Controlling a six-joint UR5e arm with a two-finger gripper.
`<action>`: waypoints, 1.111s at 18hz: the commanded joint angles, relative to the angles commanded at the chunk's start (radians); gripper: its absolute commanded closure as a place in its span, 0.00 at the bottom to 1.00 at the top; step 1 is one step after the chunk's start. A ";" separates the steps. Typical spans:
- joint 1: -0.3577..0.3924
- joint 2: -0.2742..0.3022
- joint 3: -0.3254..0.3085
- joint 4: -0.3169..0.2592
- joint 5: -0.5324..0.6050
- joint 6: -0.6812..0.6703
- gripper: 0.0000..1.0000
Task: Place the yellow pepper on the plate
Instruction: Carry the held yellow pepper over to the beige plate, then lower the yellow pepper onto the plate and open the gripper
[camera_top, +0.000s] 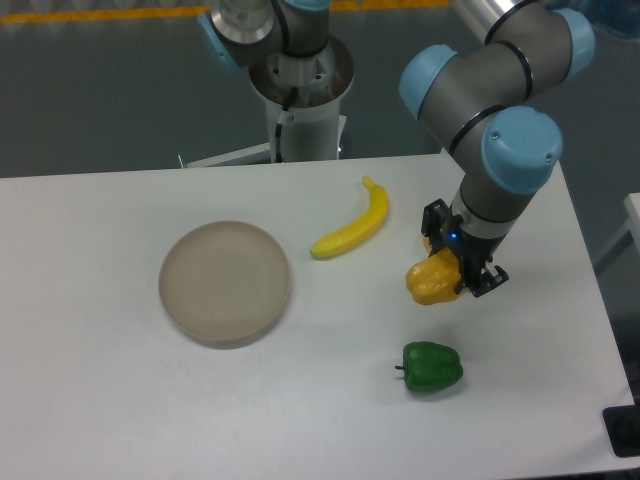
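Yellow pepper (432, 282), lumpy and yellow-orange, gripped in the claw (447, 268) at the right side of the white table (120, 400), seemingly just above the surface rather than resting on it, though hard to judge from this angle. Claw closed around the pepper's upper right side, dark fingers (480, 280) showing at its right edge and a second dark part behind its top. Grey arm with pale blue joint caps (520, 148) rising up and back from the claw toward the top right. Green pepper (433, 367) lying on the table below the yellow one, near but apart, stem pointing left. Banana (354, 226) to the upper left of the held pepper, curved, lying flat, well clear of the claw. Plate (226, 283), round and greyish-tan with a low rim, farther left on the table, well apart from the yellow pepper, with the banana's lower tip just beside its upper right edge but not touching. Robot base column (300, 100) standing behind the table's far edge.
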 joint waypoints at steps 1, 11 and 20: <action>-0.008 0.006 -0.008 0.000 0.000 0.000 1.00; -0.233 0.141 -0.187 0.002 -0.052 -0.219 0.99; -0.402 0.126 -0.362 0.116 -0.049 -0.344 0.96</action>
